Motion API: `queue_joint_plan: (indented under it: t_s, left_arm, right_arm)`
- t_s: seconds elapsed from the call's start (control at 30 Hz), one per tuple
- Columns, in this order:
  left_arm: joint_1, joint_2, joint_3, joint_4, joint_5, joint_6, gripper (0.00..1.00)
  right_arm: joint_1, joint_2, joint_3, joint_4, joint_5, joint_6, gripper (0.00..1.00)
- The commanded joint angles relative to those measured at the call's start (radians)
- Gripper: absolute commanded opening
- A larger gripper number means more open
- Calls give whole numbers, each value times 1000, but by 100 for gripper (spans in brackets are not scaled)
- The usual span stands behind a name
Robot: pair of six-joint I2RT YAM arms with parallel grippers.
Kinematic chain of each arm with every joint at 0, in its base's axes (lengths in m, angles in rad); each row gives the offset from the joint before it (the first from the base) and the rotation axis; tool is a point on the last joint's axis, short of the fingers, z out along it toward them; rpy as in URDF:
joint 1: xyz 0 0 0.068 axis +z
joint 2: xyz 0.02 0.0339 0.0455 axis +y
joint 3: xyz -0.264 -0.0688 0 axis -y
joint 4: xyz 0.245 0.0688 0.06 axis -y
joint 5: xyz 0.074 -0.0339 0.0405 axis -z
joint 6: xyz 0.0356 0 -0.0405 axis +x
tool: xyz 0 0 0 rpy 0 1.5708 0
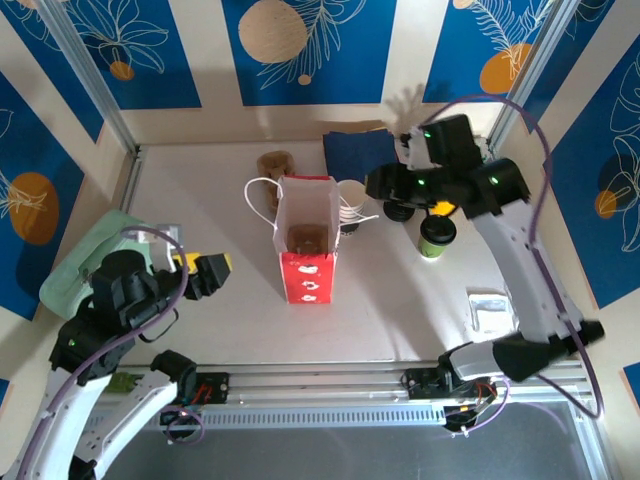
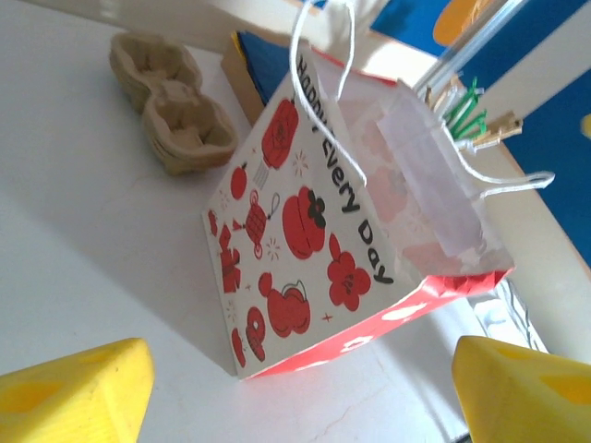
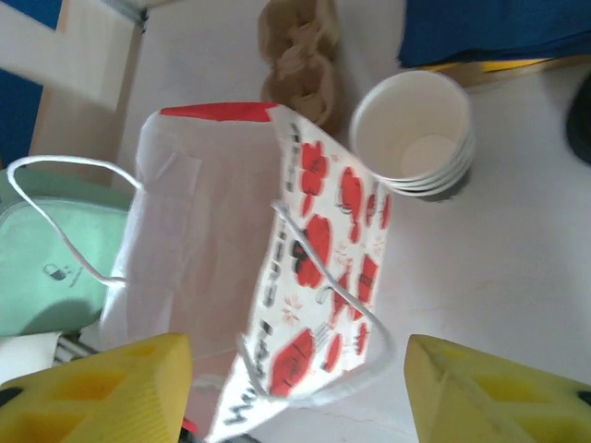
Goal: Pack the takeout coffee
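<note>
Yellow fingertips [image 2: 83,392] of the left gripper [image 2: 295,392] frame the left wrist view. They are spread wide with nothing between them, and this gripper sits left of the paper bag [image 1: 305,235], well apart from it. Over the bag's right rim hangs the right gripper [image 3: 295,388]. Its yellow pads [image 3: 503,388] also stand far apart and grip nothing — a white cord handle lies loose beneath them.

On the white table [image 1: 400,310] the bag stands upright with its mouth open. It is white with red prints and red side panels. Black lettering on its side reads "Happy Every Day". Something brown lies at the bag's bottom, and I cannot tell what.

A mint-green pouch [image 1: 85,265] lies left of the bag, with a small printed mark too small to read. A dark blue cloth [image 1: 358,150] lies behind the bag to the right, and a brown pulp cup carrier [image 1: 275,163] sits just behind it.

A paper cup [image 3: 411,129] tops a short stack just beside the bag's right side — upright, with a white rim and an empty white inside. Black lids [image 1: 400,210] sit right of that stack, and green stirrers [image 2: 466,106] stand beyond the bag.
</note>
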Motion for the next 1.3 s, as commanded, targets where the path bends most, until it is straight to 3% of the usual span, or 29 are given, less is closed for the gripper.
queue_joint_plan:
  t_s: [0.0,0.4,0.77,1.27]
  left_arm:
    - [-8,12,-62,84,81,47,84]
    - [-11,119,-308,376,172,-2,77]
    - [-39,211,-425,560,180,-12,74]
    - [-168,310,-451,677,112,-28,73]
  right_arm:
    - [-64,-68,-110,21,50,43,67]
    - [-384,-223,-438,97,17,53,72]
    - [-385,-105,-481,78,222,42,73]
    - [-383,-21,-480,126,217,5,76]
